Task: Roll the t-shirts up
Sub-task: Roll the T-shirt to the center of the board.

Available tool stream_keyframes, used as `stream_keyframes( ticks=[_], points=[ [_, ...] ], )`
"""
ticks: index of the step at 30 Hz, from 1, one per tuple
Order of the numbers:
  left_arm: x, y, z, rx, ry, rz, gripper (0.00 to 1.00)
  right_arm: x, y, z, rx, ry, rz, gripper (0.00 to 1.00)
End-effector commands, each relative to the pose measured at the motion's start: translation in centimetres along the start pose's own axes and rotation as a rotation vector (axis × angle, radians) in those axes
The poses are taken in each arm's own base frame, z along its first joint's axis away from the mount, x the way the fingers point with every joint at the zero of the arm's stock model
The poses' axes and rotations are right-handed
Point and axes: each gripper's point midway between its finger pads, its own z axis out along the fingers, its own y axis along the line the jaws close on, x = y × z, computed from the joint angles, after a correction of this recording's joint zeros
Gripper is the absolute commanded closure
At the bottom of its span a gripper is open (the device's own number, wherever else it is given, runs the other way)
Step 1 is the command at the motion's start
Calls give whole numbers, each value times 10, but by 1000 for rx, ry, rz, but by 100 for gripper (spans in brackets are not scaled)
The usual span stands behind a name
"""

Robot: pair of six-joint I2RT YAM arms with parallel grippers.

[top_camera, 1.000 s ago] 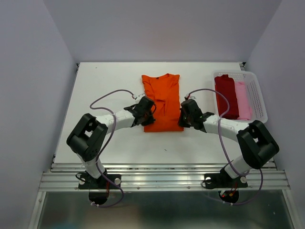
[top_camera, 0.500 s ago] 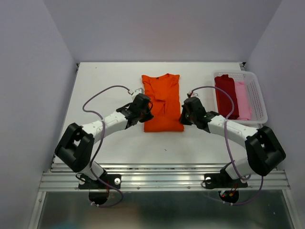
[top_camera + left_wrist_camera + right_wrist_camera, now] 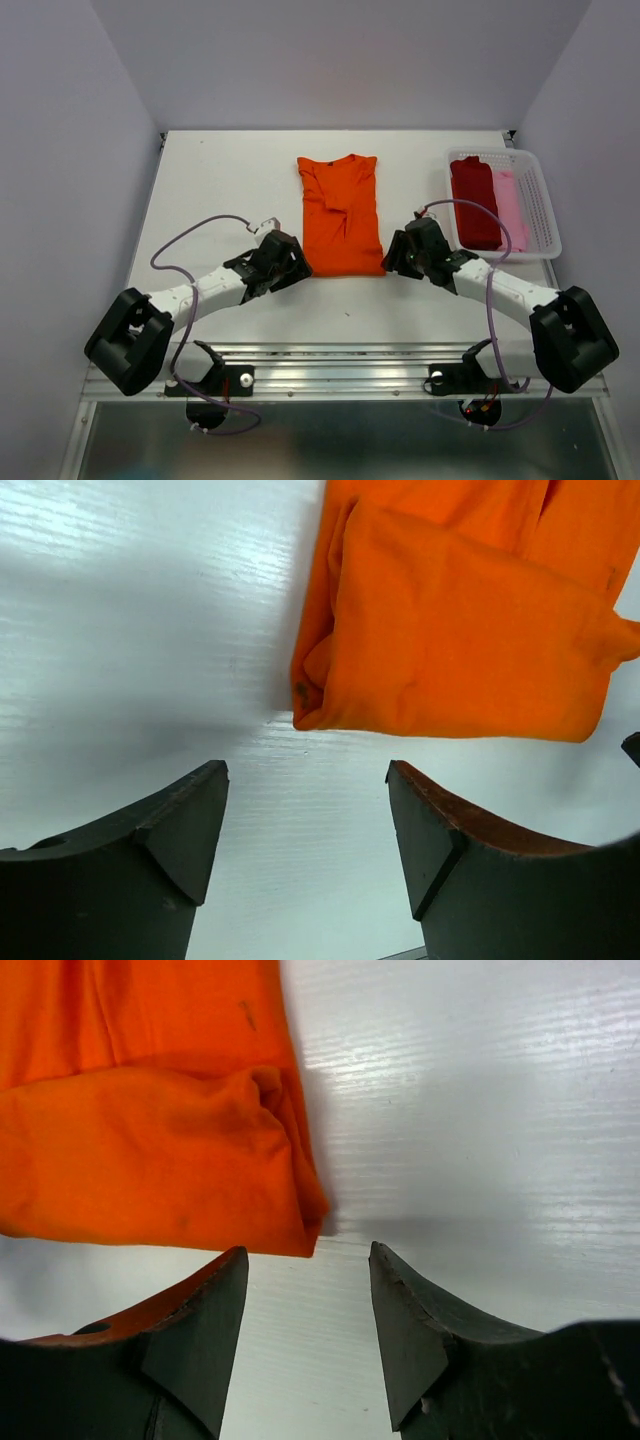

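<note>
The orange t-shirt (image 3: pixel 340 215) lies mid-table, folded into a narrow strip with its collar at the far end. Its near end is turned over into a thick band (image 3: pixel 450 650) (image 3: pixel 150 1150). My left gripper (image 3: pixel 291 262) (image 3: pixel 305 775) sits just off the band's near left corner, open, with bare table between its fingers. My right gripper (image 3: pixel 398 254) (image 3: pixel 308 1252) sits off the near right corner, also open and empty. Neither touches the cloth. A dark red t-shirt (image 3: pixel 473 200) and a pale pink t-shirt (image 3: pixel 510 210) lie side by side in the basket.
The white lattice basket (image 3: pixel 546 205) stands at the table's right edge, close behind my right arm. Purple cables loop over both forearms. The metal rail of the near table edge (image 3: pixel 340 372) runs on the near side of the grippers.
Both grippers were shut at the shirt's near corners. They have let go, opened and drawn back toward the near edge. The orange shirt stays put.
</note>
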Motion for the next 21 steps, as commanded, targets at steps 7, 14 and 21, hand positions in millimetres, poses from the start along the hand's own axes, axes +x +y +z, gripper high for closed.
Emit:
stream_keyframes(
  ticks=[7, 14, 21],
  points=[
    [0, -11, 9, 76, -31, -45, 39, 8, 8, 7, -81, 26, 30, 45],
    [4, -8, 20, 66, -26, -47, 48, 9, 7, 19, -73, 29, 24, 50],
    [11, -10, 28, 87, -5, -66, 63, 13, 6, 27, -69, 45, 21, 60]
  ],
)
